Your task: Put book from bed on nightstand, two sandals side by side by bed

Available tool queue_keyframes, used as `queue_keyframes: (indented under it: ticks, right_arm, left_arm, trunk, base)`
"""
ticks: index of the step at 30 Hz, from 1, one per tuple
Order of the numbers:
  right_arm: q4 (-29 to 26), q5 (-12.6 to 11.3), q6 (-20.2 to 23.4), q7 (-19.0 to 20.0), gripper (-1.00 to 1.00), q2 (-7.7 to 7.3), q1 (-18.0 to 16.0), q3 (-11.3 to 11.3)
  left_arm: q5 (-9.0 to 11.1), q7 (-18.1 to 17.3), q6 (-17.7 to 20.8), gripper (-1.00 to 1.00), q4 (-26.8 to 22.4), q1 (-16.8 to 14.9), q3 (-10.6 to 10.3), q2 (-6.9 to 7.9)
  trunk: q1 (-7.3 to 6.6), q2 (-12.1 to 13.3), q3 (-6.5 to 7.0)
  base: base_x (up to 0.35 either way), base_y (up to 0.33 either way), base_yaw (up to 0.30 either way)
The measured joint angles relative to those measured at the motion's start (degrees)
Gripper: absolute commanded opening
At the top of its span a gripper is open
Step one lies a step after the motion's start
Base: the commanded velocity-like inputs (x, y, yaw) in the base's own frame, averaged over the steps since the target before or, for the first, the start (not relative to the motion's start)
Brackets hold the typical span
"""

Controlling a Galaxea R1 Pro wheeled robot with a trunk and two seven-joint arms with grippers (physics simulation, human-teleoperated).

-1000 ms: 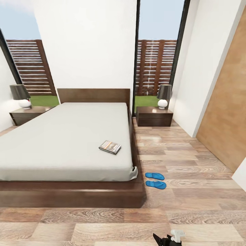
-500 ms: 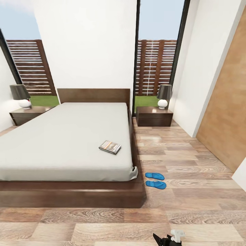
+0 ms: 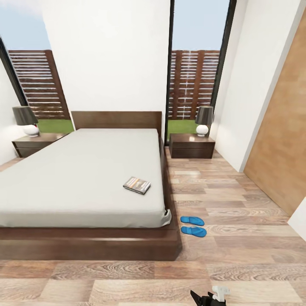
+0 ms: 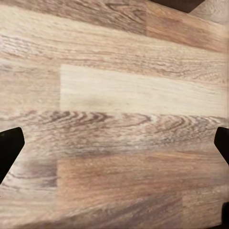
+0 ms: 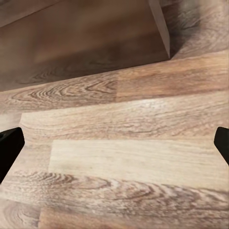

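The book (image 3: 137, 185) lies flat on the bed's light-grey mattress (image 3: 85, 170), near its front right corner. Two blue sandals (image 3: 192, 220) (image 3: 194, 231) lie side by side on the wood floor, close to the bed's right front corner. One nightstand (image 3: 192, 145) stands right of the headboard, the other (image 3: 36, 143) left of it. My left gripper (image 4: 114, 148) hangs open over bare floor planks, its dark fingertips (image 4: 9, 148) wide apart. My right gripper (image 5: 114, 148) is open too, over floor beside the dark bed frame (image 5: 86, 43). Both are far from the book.
A lamp (image 3: 204, 120) stands on the right nightstand and another lamp (image 3: 26, 120) on the left one. Tall windows flank the white wall behind the headboard. A brown door (image 3: 282, 140) lines the right wall. Part of my right arm (image 3: 211, 296) shows at the bottom edge.
The whole picture has shifted down by a few pixels, so the camera moved slightly. The book, sandals and grippers keep their places.
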Motion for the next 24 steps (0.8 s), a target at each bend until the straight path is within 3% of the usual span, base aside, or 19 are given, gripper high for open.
queue_keyframes:
  ticks: [24]
  right_arm:
    - [0.00, 0.00, 0.00, -0.09, 1.00, 0.00, 0.00, 0.00]
  left_arm:
    - [-0.03, 0.17, 0.00, 1.00, -0.01, 0.03, -0.01, 0.00]
  trunk:
    - [-5.27, 9.63, 4.31]
  base:
    - [0.000, 0.000, 0.000]
